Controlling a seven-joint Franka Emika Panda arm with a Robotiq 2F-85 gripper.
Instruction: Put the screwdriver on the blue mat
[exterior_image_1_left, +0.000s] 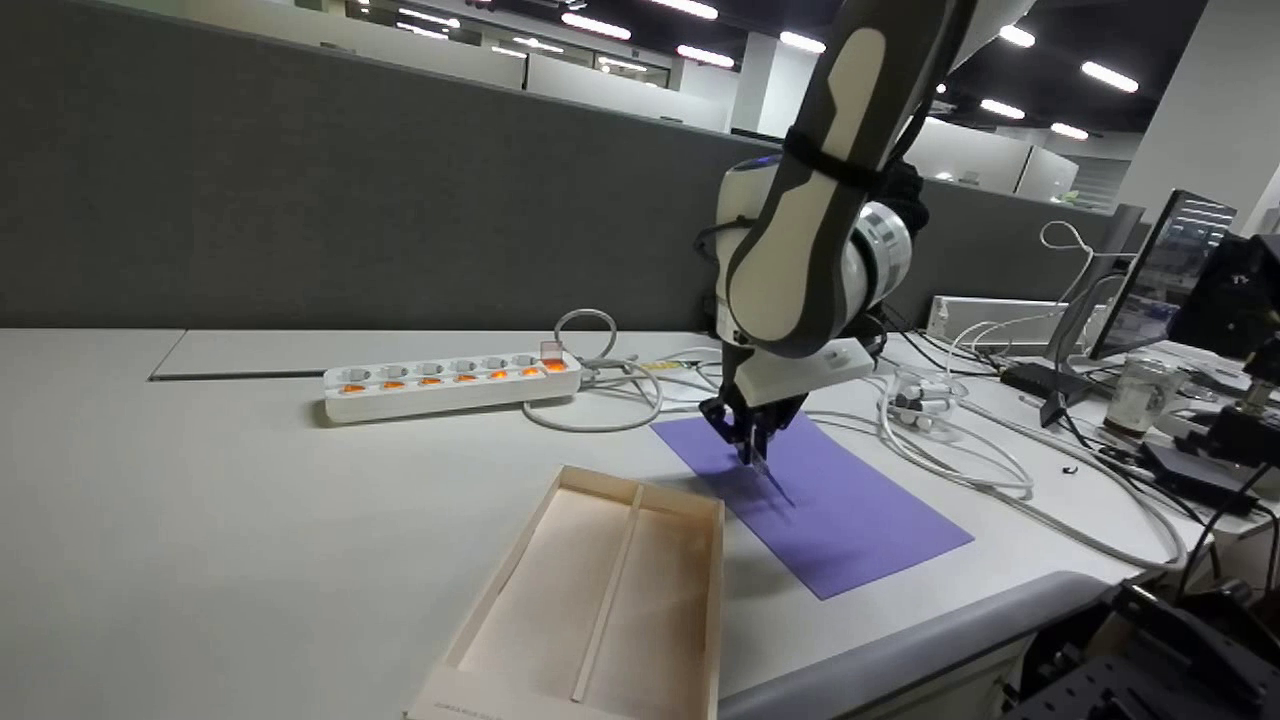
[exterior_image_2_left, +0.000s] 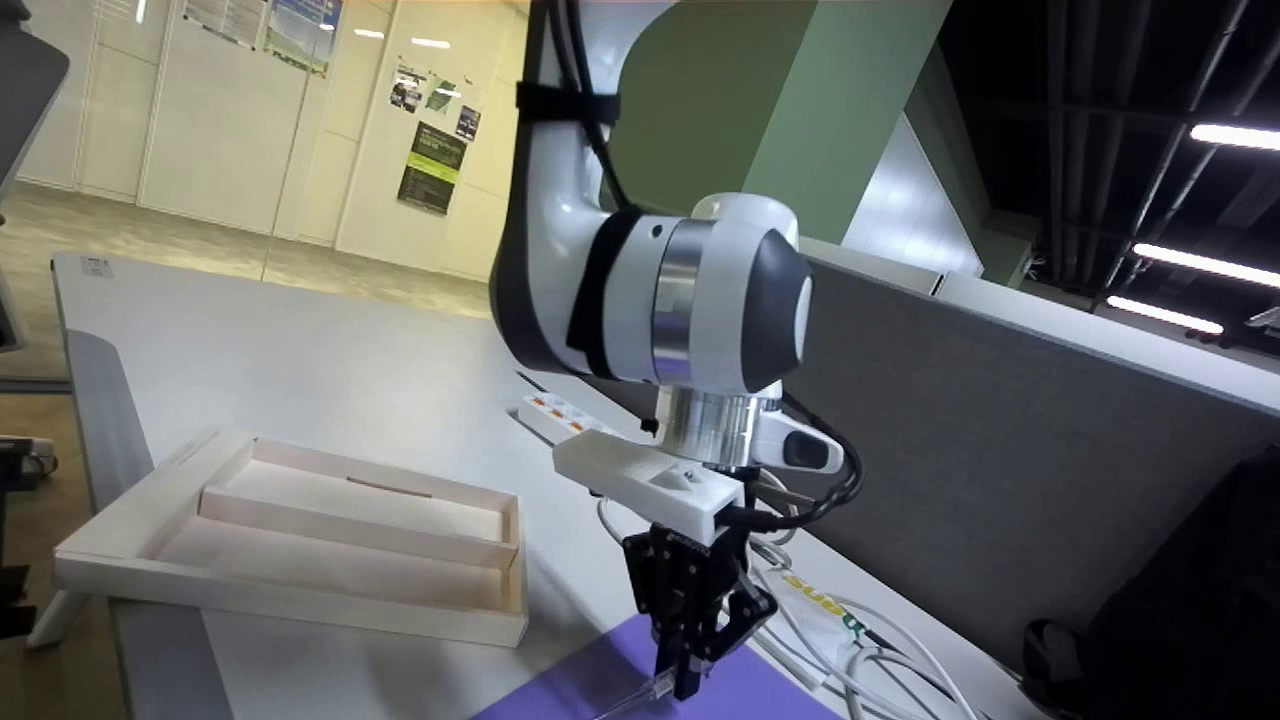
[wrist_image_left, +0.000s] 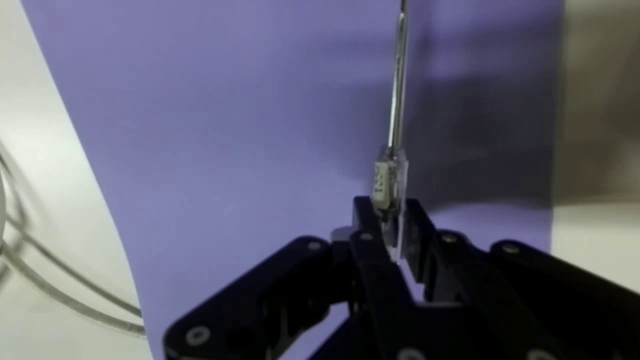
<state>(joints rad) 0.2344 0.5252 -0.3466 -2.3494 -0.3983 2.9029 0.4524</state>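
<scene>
placing step appears under way: gripper (wrist_image_left: 389, 207) is closed on the clear handle of the screwdriver (wrist_image_left: 395, 120), which slants over the mat (wrist_image_left: 225, 125), contact unclear; next move likely calls for slight lowering, then gentle release.

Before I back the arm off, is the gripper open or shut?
Shut on the screwdriver: the wrist view shows the gripper pinching the clear handle from both sides, the shaft jutting out over the blue mat.
</scene>
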